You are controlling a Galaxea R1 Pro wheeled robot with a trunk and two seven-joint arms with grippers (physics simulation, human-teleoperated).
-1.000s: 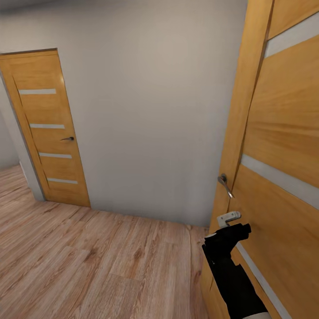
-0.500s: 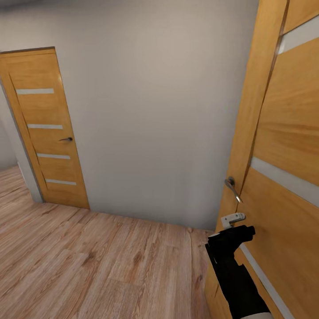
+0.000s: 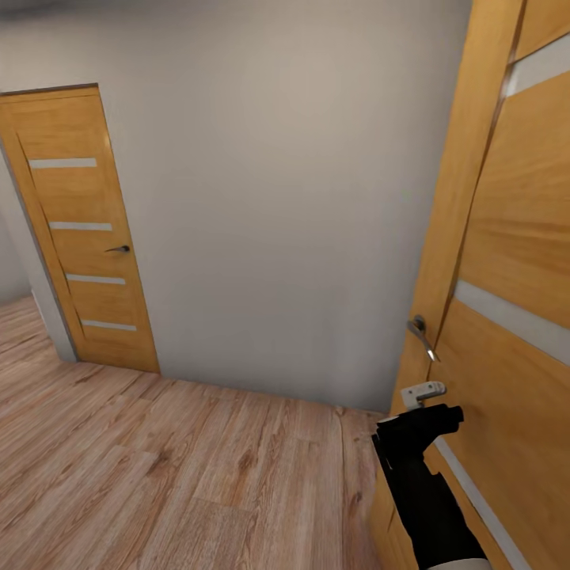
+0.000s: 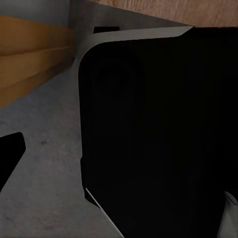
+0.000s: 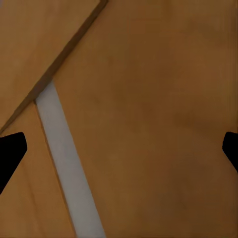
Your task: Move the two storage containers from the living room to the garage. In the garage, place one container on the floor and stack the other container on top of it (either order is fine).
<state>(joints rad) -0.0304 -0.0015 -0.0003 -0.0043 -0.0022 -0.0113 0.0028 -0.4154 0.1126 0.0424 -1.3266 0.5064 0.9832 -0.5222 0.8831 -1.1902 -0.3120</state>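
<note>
The two storage containers are out of view. I am in a hallway with light wood plank flooring (image 3: 182, 467). In the head view my right gripper (image 3: 440, 409) is at the lower right, close against an orange wooden door (image 3: 507, 261), just below its metal handle (image 3: 421, 332). The right wrist view looks straight at that door's panel (image 5: 148, 124) and its white stripe (image 5: 64, 158). Both black fingertips (image 5: 11, 153) stand far apart with nothing between them. In the left wrist view one black fingertip (image 4: 10, 156) shows beside a large black part of my own body (image 4: 158, 134).
A grey-white wall (image 3: 269, 206) closes the hallway ahead. A second orange door (image 3: 79, 229) with white stripes and a handle stands shut at the left. Open plank floor stretches to the left and front.
The right-hand door's edge and handle have slid right and down in the head view, and my right arm has gone with them. The view shifted slightly at first.
</note>
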